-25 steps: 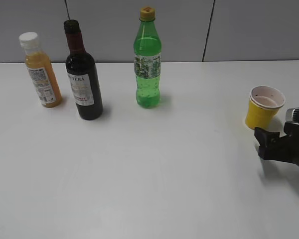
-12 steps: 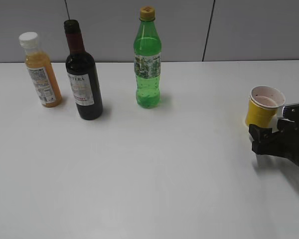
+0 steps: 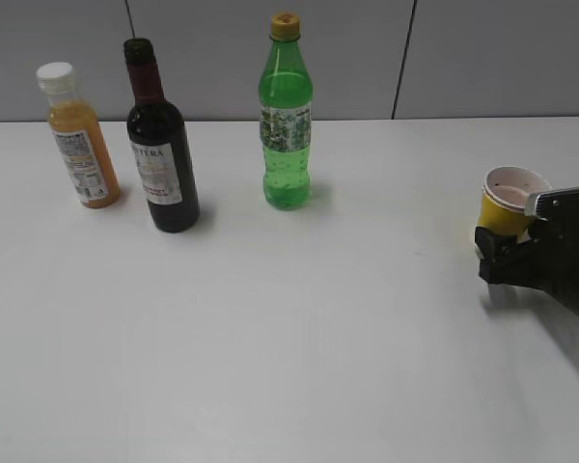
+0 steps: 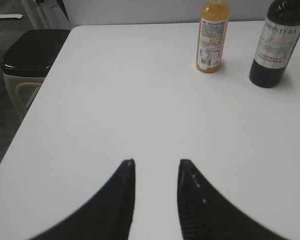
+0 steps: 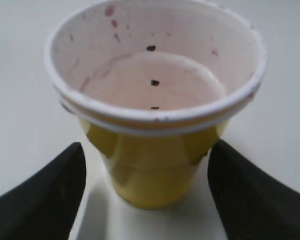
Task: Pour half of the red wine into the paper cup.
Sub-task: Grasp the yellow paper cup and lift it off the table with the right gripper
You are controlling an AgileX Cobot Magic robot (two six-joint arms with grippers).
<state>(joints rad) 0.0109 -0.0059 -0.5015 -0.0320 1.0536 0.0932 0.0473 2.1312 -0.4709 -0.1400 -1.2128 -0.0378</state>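
Right wrist view: right end effector (image 5: 145,165) has advanced, its wide-open jaws now flanking cup (image 5: 155,100), not gripping; wine (image 3: 161,145) untouched.

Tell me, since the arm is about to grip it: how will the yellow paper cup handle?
Probably light and easily shoved: the paper cup looks empty, only pink stains inside. Its thin wall may crush under a firm squeeze. The right tool straddles its narrow base, so a high nudge could tip it.

Setting reads as a lab or office test room: bare white tabletop (image 3: 299,318) against plain grey panelled wall (image 3: 463,58) with dark vertical seams, grey carpet-like floor and a dark-lidded bin (image 4: 27,60) beside the tabletop edge (left wrist view).
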